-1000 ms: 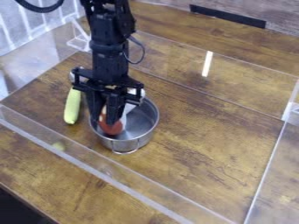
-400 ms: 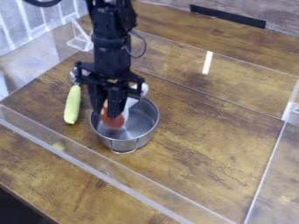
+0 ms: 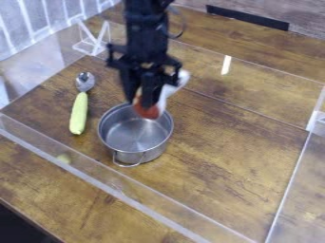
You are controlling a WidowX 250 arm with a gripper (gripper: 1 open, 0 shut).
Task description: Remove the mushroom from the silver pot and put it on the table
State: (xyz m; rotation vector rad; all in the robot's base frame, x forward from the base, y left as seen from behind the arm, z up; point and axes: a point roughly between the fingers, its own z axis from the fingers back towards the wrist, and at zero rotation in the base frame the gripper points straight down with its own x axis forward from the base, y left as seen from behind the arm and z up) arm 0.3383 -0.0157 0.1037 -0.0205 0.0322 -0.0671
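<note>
The end effector is closed narrowly on the mushroom, whose red-brown cap shows beneath the dark fingers. Some white shows just beside the grip, toward 1 o'clock, but whether it is the stem is too blurred to tell. The mushroom appears against the far rim of the silver pot, toward 1 o'clock from the pot's middle; how high it hangs above the rim cannot be told. The pot stands upright on the brown wooden surface, its shiny inside visible, with a little loop handle at its 7 o'clock side. The black arm reaches in from 12 o'clock and covers part of the scene behind the pot. Near the pot, toward 10 o'clock, lies a long yellow-green piece, apart from the pot and pointing roughly from 12 to 6. A silver spoon lies just beyond its 12 o'clock end, bowl outward; whether the two touch is unclear. Farther toward 11 o'clock is a white wire-like thing. Well apart from the pot, toward 2 o'clock, a short white strip marks the wood. A clear acrylic strip crosses the surface near the pot, on its 6 o'clock side.
</note>
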